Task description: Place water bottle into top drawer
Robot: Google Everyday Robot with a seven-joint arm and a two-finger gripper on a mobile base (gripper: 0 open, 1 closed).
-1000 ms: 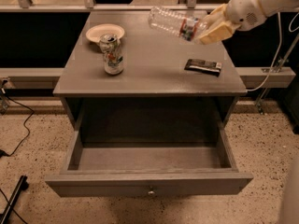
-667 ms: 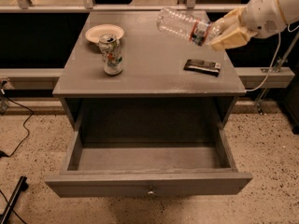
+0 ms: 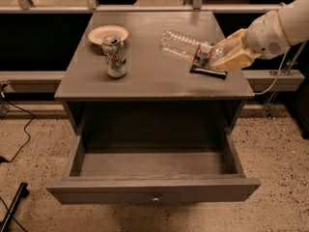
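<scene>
gripper: cream, padded-looking fingers clamped on the cap end of the water bottle, right by the red-and-white label band. White rounded arm comes in from the upper right.

bottle: clear ribbed plastic, lying close to horizontal, base pointing left and slightly up in frame. It's over the right half of the cabinet top, not in the drawer. Looks held clear of the surface, but contact is hard to call from this angle.

top drawer: pulled fully out, wide and shallow, matte grey wood, small round metal knob centred on the front panel. Interior bare.

on top:
- white printed drink can, upright, left of centre
- small pale round plate just behind the can
- thin dark flat rectangle at the right edge, partly under the gripper

vs 0.7 s ago: bottle and gripper have dropped lower in frame and shifted a bit left, now overlapping the dark rectangle. Can, plate and drawer unchanged.

room: speckled terrazzo floor, black cables at left, metal rail posts along the back, dark recess behind the cabinet.
</scene>
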